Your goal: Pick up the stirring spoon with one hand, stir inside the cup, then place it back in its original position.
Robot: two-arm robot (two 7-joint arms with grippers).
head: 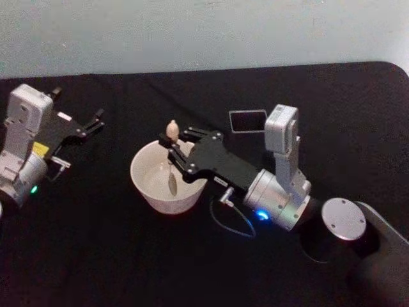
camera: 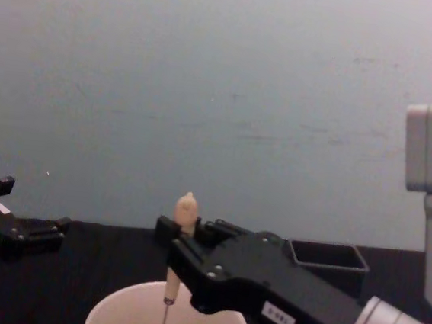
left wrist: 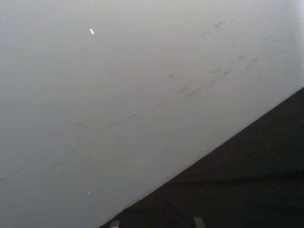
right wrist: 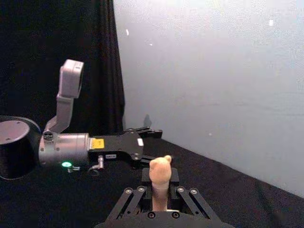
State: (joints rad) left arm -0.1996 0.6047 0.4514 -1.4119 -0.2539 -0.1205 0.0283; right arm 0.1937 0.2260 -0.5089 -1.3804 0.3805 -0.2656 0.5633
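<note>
Head view: right gripper [head: 177,152] pinches the beige knobbed handle of the thin metal stirring spoon [head: 171,132]. The spoon stands upright with its bowl down inside the wide off-white round cup [head: 144,185]. Left gripper [head: 96,121] is parked at the table's left; cannot tell its state.
Right wrist view: pads [right wrist: 146,176] clamp the handle on both sides.
Chest view: the shaft drops into the cup; a dark grey square holder [camera: 327,258] sits behind it, to the right.

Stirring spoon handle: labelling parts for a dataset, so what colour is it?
Beige; the stirring spoon shows it best in the right wrist view.
</note>
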